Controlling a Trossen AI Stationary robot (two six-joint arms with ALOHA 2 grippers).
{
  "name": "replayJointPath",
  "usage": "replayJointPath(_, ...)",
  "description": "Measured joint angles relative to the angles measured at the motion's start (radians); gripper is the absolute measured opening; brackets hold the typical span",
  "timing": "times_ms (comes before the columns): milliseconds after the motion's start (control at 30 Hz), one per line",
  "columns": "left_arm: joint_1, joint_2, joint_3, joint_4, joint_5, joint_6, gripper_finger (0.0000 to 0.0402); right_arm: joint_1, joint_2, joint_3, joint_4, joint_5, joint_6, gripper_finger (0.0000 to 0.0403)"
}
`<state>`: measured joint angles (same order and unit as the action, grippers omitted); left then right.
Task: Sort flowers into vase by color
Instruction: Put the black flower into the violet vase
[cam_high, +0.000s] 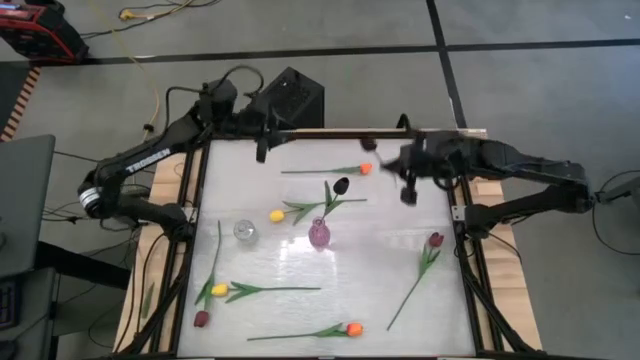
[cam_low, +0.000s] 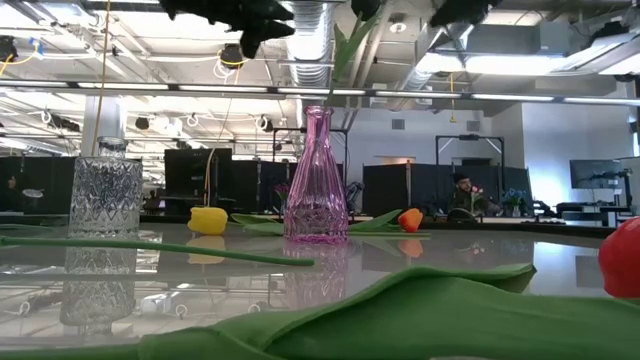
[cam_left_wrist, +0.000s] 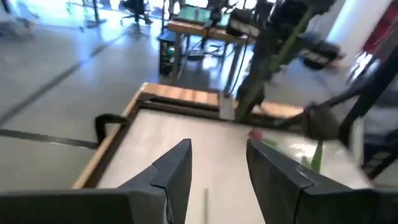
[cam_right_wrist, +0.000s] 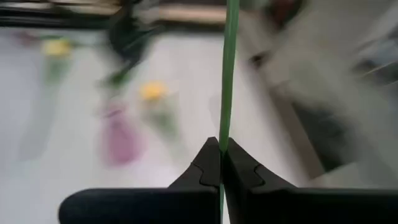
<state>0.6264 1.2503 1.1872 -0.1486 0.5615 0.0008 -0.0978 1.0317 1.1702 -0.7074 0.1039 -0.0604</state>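
My right gripper (cam_high: 408, 188) (cam_right_wrist: 221, 144) hovers over the table's far right part, shut on a thin green flower stem; the head is dark. My left gripper (cam_high: 262, 150) (cam_left_wrist: 217, 168) is open above the far left corner, holding nothing. A pink vase (cam_high: 318, 235) (cam_low: 317, 180) stands mid-table with a black tulip (cam_high: 340, 185) in it by the stem. A clear glass vase (cam_high: 245, 231) (cam_low: 105, 195) stands to its left. Lying flat are an orange tulip (cam_high: 365, 168), two yellow ones (cam_high: 277, 215) (cam_high: 219, 290), two maroon ones (cam_high: 435, 240) (cam_high: 201, 319) and another orange one (cam_high: 352, 328). My right gripper pinches the green stem (cam_right_wrist: 226, 127) between its two fingers. The stem runs straight on past the fingertips and out of the wrist picture. In the left wrist view the stem (cam_left_wrist: 291, 34) slants up beside the right arm, off the table.
A dark raised frame (cam_high: 196, 215) edges the white table on wooden boards. A black box (cam_high: 290, 95) sits beyond the far edge, with cables on the floor. Bare table surface lies between the pink vase and the right-hand maroon tulip.
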Motion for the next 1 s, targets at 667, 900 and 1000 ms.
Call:
replayJointPath(667, -0.093, -0.317, -0.521, 0.506, -0.116, -0.093, 0.0137, 0.354, 0.373, -0.091, 0.912, 0.131, 0.033, 0.0028)
replayJointPath(900, -0.098, -0.318, -0.521, 0.5, -0.098, -0.105, 0.0137, 0.314, 0.429, 0.008, 0.836, 0.189, 0.033, 0.0029)
replayJointPath(1000, -0.099, -0.318, -0.521, 0.499, -0.098, -0.102, 0.0137, 0.311, 0.428, 0.013, 0.831, 0.191, 0.034, 0.0028)
